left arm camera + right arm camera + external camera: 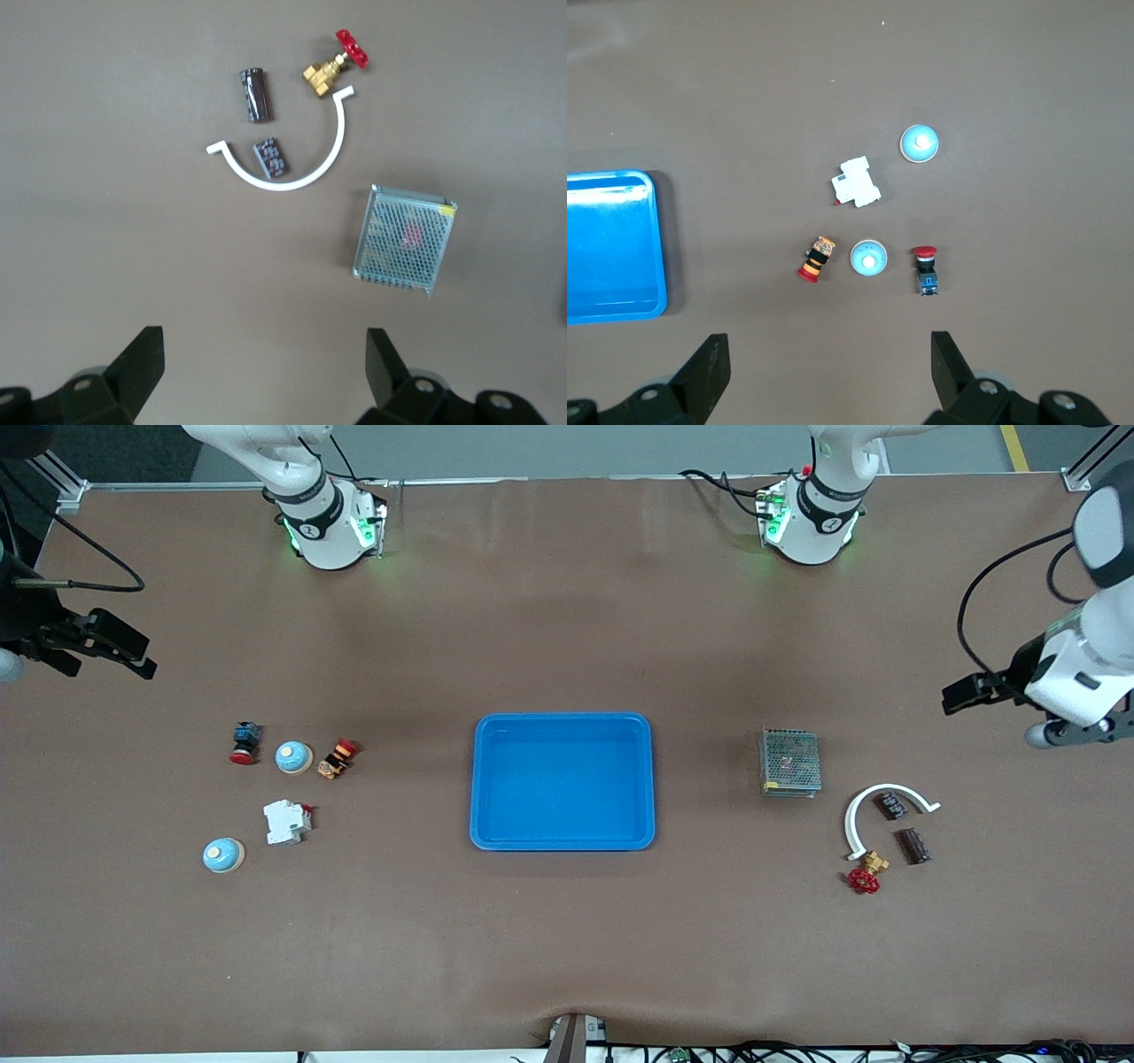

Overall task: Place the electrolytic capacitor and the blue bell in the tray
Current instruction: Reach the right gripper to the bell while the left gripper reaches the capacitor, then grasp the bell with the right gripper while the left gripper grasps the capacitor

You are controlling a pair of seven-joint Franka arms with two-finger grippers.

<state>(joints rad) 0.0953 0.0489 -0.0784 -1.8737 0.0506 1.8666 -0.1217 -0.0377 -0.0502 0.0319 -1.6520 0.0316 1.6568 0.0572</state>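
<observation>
Bells (293, 757) and capacitors (913, 845) lie at either end of the bench (567, 939) around the empty blue tray (563, 840), while left gripper (266, 363) and right gripper (830, 363) hover spread.

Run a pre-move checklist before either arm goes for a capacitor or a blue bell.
1. Tray free of parts: ok, nothing lies in it.
2. Left pincer open and holding nothing: ok, up over the table at the left arm's end.
3. Right pincer open and holding nothing: ok, up over the table at the right arm's end.
4. Capacitors reachable: ok, dark capacitor lies clear beside the white arc; second capacitor lies inside the arc.
5. Bells uncovered: ok, one blue bell sits between two red-capped switches, the other blue bell stands alone.
</observation>
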